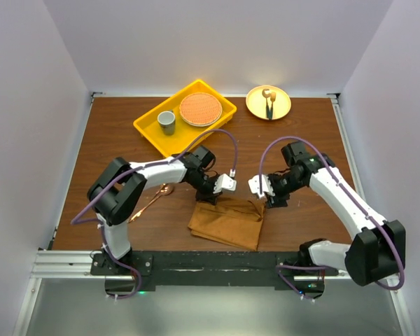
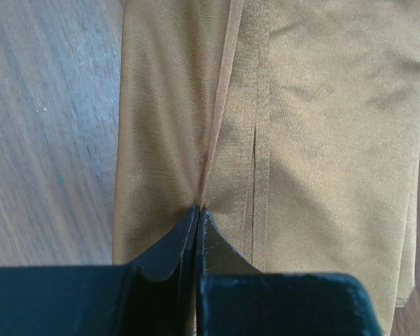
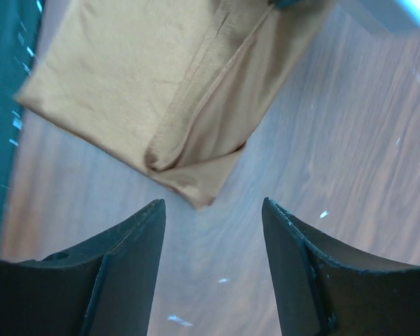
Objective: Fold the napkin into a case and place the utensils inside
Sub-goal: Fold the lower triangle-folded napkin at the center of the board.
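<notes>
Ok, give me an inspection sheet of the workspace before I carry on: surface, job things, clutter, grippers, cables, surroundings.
Surface: brown wooden table, no spills seen.
Job's things: rust-brown cloth napkin folded, lying between the arms; two slim copper-coloured metal utensils on the table beside the left arm, not in the cloth.
Clutter: yellow plastic tray holding a grey cup and an orange round plate; yellow round plate bearing two dark-handled gold-tipped utensils.
Grippers: left gripper shut, pinching a fold of the napkin; right gripper open, empty, just off the napkin's corner.
Cables: purple cable looped over each arm, no snag seen.
Surroundings: pale walls on three sides.
</notes>
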Robot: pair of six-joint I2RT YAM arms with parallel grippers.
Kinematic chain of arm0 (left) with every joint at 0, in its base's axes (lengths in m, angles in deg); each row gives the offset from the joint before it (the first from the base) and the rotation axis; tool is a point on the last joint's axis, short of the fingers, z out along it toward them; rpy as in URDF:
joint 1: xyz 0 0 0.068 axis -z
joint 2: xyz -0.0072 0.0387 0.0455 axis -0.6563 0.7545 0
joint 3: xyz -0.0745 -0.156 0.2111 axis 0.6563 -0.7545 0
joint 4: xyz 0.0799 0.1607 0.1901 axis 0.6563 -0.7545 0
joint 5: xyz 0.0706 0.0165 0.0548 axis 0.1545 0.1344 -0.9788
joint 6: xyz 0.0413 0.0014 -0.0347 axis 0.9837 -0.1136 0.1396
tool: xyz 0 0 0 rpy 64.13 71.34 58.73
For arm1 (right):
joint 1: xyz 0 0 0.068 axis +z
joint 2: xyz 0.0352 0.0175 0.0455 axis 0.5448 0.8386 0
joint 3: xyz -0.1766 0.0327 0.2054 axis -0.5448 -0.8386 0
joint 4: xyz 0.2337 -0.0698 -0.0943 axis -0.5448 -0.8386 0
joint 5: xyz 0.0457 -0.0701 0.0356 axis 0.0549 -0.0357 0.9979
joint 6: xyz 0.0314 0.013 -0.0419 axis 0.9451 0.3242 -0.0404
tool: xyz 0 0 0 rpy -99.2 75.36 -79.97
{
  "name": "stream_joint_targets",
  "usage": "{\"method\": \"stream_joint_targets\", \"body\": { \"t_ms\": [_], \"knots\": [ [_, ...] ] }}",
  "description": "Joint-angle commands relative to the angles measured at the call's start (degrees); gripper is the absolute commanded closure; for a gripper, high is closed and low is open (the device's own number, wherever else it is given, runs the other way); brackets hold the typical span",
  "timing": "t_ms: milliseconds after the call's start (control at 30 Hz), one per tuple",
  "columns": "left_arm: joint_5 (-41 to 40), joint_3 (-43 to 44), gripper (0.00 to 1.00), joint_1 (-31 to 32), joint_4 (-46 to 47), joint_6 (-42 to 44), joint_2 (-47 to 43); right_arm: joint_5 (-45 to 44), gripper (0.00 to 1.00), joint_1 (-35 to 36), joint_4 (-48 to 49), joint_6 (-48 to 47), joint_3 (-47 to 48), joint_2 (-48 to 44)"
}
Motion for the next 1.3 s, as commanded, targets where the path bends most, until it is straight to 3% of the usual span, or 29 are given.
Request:
{"method": "stream_joint_targets", "body": {
  "t_ms": [0,267,467,767,933,1267],
  "knots": [
    [-2.9,-3.9,0.96,-0.1,1.2,-0.2,-0.5,7.0,0.4,-3.1,-1.8,13.9,2.8,-0.5],
    [-3.7,-6.5,0.96,0.0,5.0,0.5,-3.3,12.3,0.46,-10.0,3.6,30.3,8.7,12.8],
    [-4.2,-8.2,0.98,0.4,6.6,1.6,-4.7,13.9,0.6,-9.8,8.9,43.2,11.5,22.1],
    [-5.7,-9.4,0.99,1.4,7.4,3.1,-5.7,13.9,0.66,-4.5,17.8,54.9,15.1,33.8],
    [-5.8,-9.4,0.99,1.5,7.3,3.2,-5.7,13.4,0.66,0.2,20.7,57.1,16.5,38.4],
    [-5.7,-9.2,0.99,1.5,6.5,3.7,-5.8,15.3,0.65,1.5,15.9,55.8,20.1,48.0]
  ]
}}
